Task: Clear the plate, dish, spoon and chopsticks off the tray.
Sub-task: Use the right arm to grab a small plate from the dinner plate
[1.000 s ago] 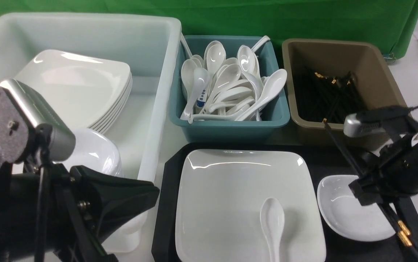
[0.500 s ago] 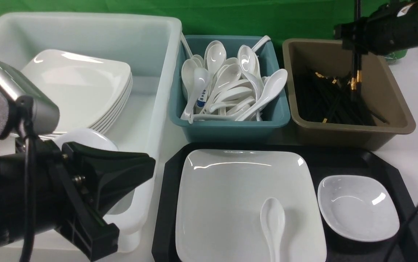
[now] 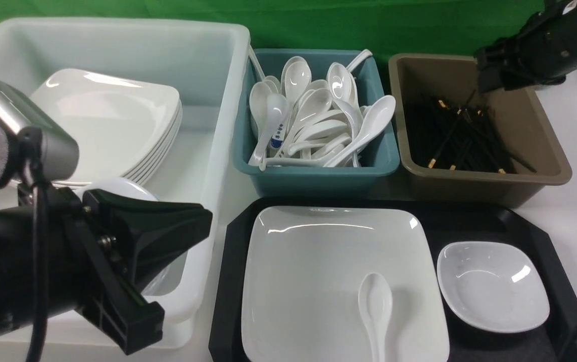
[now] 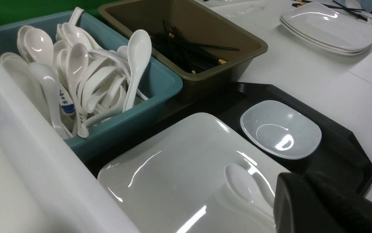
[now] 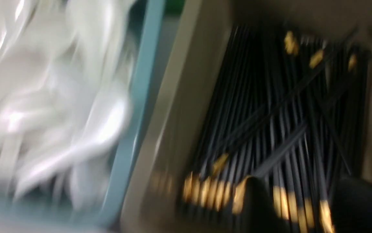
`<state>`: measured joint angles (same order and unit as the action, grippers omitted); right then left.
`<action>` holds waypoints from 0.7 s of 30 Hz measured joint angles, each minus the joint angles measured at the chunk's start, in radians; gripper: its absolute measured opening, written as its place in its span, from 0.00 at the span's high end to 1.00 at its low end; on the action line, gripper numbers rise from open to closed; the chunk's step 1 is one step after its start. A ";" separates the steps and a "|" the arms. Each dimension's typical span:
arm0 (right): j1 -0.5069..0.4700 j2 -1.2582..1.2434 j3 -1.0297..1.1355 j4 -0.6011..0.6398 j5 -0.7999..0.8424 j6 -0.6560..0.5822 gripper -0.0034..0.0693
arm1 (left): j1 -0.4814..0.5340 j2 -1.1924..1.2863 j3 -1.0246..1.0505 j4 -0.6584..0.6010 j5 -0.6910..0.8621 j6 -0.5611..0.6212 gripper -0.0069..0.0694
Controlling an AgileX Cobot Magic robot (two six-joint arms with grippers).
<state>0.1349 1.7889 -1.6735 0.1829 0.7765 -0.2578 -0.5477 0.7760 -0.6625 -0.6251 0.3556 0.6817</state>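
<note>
Over at one o'clock, above the brown bin [image 3: 545, 168], the right pincer [image 3: 487, 73] is being held with its jaws parted and nothing between them. Dropping off the chopsticks is being judged the step in hand. The chopsticks [image 3: 450, 131] are being taken for the pair lying slantwise on top of the heap inside that bin, though one pair is hardly being told from another. Their long axis is being read as running from one o'clock down to seven o'clock, with the gold-banded ends seemingly toward seven. For a clean finish, the jaws are best being held wide and the arm lifted straight clear of the rim, so that no stick is being dragged out. On the tray [image 3: 530, 226] at five o'clock, the plate [image 3: 318, 261], the spoon [image 3: 375, 306] on it and the dish [image 3: 492, 286] at the plate's three o'clock are not yet being cleared. At eight o'clock the left pincer [image 3: 193, 221] is being held pinched shut, empty.
</note>
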 joint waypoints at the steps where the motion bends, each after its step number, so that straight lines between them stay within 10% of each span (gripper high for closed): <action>1: 0.028 -0.054 0.043 -0.014 0.067 -0.031 0.71 | 0.000 0.000 0.000 0.000 0.000 0.005 0.89; 7: 0.165 -0.259 0.347 -0.100 0.151 -0.080 0.72 | 0.000 0.000 0.000 -0.001 0.011 0.015 0.89; 16: 0.302 -0.369 0.884 -0.192 -0.170 -0.320 0.25 | 0.000 0.000 0.000 -0.028 0.027 0.017 0.89; 21: 0.302 -0.316 0.921 -0.221 -0.315 -0.337 0.20 | 0.000 0.000 0.000 -0.031 0.028 0.017 0.89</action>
<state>0.4365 1.4725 -0.7528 -0.0377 0.4619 -0.5948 -0.5477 0.7760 -0.6625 -0.6562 0.3839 0.6991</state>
